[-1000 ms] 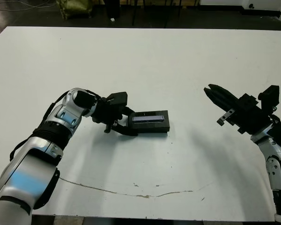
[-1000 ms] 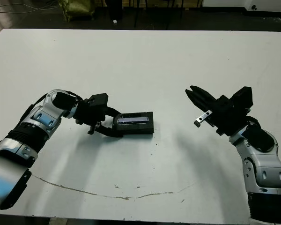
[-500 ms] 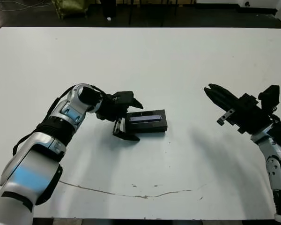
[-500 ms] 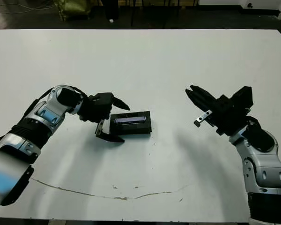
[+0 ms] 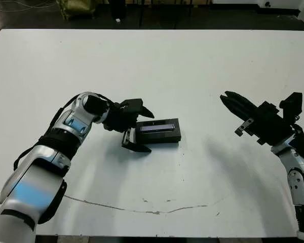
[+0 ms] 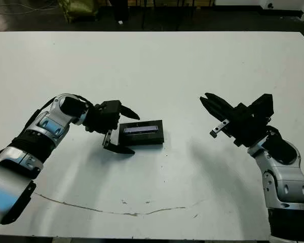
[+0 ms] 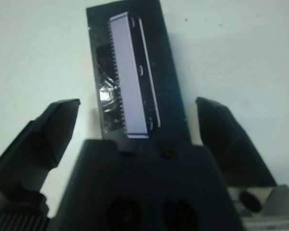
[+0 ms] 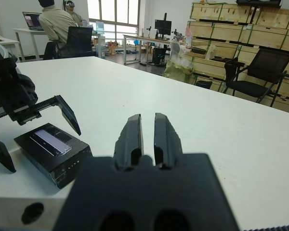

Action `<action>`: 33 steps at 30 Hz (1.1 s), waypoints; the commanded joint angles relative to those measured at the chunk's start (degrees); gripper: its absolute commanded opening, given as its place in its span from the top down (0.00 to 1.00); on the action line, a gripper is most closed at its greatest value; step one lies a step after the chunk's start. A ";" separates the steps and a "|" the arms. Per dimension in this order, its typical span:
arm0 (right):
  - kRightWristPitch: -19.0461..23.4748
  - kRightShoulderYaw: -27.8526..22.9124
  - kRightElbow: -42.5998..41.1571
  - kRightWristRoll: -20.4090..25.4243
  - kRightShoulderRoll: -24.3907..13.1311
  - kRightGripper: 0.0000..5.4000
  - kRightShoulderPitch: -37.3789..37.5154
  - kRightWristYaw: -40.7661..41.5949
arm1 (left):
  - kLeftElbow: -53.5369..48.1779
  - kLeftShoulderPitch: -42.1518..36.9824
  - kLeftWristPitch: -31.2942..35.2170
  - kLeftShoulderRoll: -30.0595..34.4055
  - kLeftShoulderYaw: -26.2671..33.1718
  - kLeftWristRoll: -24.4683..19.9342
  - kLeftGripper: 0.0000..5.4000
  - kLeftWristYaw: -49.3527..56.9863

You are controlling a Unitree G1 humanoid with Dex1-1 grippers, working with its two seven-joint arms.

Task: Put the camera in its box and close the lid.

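Lid (image 5: pixel 158 130) sitting on box, rigid, light, slick; gripping long edges advised. Left gripper (image 5: pixel 137 128) jaws gaping; right gripper (image 5: pixel 232 104) jaws closed, empty.

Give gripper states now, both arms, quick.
Left gripper: open, fingers spread at the end of the closed black rectangular box with silvery stripe, holding nothing.
Right gripper: shut, empty, held above the table.

Bright, even overhead light. White tabletop (image 5: pixel 192 66) near blown out, little surface texture. Soft shadows fall toward the near edge under both arms. Head views sharp. Left wrist view soft and blurred at close range; pale glare on the lid (image 7: pixel 132 72) stripe. Right wrist view: own tool (image 8: pixel 148 139) slightly soft, daylight from far windows.
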 commanded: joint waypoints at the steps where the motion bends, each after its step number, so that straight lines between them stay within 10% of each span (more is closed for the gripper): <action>1: -0.30 -0.04 1.36 0.02 -0.09 1.00 0.73 0.88 | -1.09 3.82 -1.09 0.87 0.89 -0.10 0.00 0.76; 27: -0.32 0.17 1.29 -0.69 -0.14 1.00 1.25 0.62 | -15.02 7.76 -4.80 2.27 9.48 -11.62 0.00 0.18; 33: -1.17 0.15 1.79 -0.59 0.05 1.00 1.28 0.80 | -28.47 16.53 8.94 -1.06 17.17 -14.08 0.05 20.47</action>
